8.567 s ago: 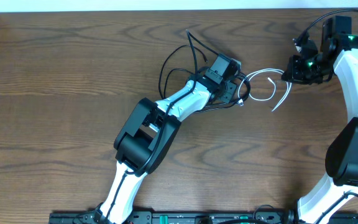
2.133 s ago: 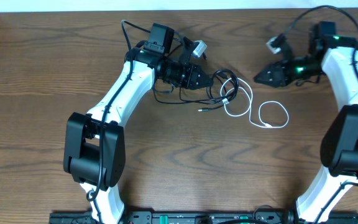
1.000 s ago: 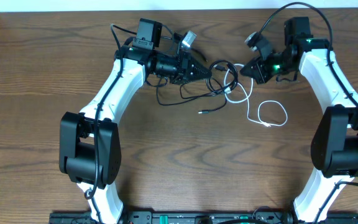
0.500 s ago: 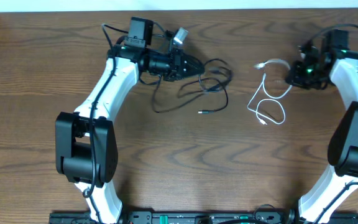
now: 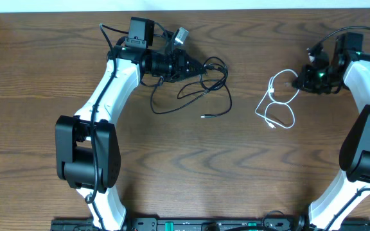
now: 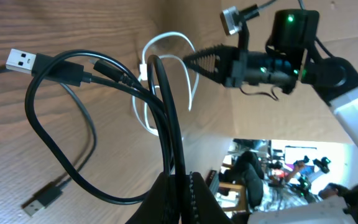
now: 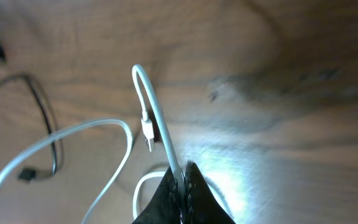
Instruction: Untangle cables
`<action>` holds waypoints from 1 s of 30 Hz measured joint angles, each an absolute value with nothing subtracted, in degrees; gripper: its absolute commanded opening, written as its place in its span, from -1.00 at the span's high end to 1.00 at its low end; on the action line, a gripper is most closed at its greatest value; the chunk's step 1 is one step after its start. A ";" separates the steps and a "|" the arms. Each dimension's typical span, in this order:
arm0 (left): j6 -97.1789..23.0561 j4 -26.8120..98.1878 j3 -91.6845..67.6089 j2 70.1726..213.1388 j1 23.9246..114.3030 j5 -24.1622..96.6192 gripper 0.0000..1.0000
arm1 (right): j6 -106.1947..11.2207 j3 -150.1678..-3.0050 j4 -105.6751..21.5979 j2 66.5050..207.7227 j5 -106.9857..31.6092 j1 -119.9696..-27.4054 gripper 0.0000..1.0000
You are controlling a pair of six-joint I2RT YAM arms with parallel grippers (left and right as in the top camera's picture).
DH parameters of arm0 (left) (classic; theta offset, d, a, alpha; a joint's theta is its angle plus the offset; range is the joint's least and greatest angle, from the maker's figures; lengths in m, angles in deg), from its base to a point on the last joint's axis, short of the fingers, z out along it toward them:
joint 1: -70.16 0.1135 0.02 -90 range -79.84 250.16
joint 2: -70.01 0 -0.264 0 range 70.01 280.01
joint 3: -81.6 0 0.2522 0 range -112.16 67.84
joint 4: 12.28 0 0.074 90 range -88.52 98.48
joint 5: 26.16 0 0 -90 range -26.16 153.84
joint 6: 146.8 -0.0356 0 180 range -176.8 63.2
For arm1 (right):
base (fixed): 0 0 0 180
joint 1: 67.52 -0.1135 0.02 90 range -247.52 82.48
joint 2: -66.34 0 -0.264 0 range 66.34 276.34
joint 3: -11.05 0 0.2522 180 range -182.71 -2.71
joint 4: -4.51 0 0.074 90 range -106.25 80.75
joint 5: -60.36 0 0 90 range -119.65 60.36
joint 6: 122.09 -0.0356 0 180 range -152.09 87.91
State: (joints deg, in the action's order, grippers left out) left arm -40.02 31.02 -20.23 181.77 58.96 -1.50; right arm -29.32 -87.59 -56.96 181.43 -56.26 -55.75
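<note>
white cable [image 7: 79, 129] cut off left, right tool [image 7: 184, 168] cropped

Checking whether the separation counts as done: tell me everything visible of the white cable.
The white cable is a thin, smooth, plastic-looking cord lying in a few loose loops on the right side of the wooden table. The right hand, shut, pinches one strand, which rises in a small arch; the rest lies on the wood. A small white plug shows beside that strand. It lies apart from the black cable.
</note>
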 measured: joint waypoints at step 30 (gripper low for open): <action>-40.53 31.04 -20.23 181.77 58.96 0.82 0.85 | -44.30 -87.26 -70.55 171.40 -34.73 -75.84 -0.29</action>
